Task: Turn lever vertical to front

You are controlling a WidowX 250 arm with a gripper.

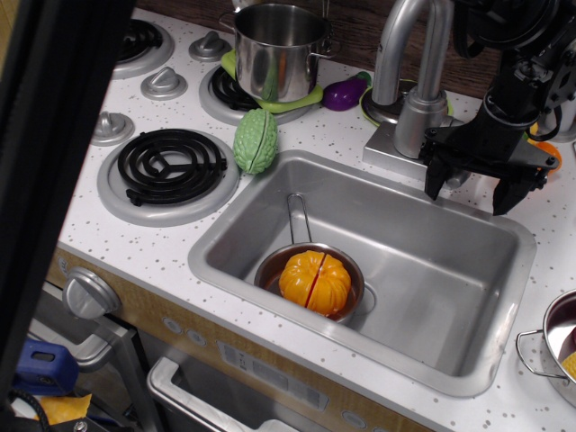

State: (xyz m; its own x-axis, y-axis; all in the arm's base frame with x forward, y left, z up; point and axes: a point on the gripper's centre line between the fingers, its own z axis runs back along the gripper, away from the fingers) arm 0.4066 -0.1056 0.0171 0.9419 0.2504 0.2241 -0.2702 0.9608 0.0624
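Note:
The lever [458,177] shows only as a small silver bit in front of the cylindrical faucet body [417,121], at the sink's back rim; the rest is hidden behind my gripper. My black gripper [468,191] hangs just right of the faucet body and over the back edge of the sink [270,193]. Its two fingers are spread wide and point down, one [433,183] to the left of the silver bit and one [502,198] to the right. The jaws are open and hold nothing. The tall curved spout [402,36] rises behind.
A small pan with an orange pumpkin [314,280] lies in the sink. A green gourd [256,139], steel pot [279,49], purple eggplant [344,93] and burners [171,165] are at left. An orange carrot [547,150] peeks behind the arm. A dark blurred bar [54,135] covers the left edge.

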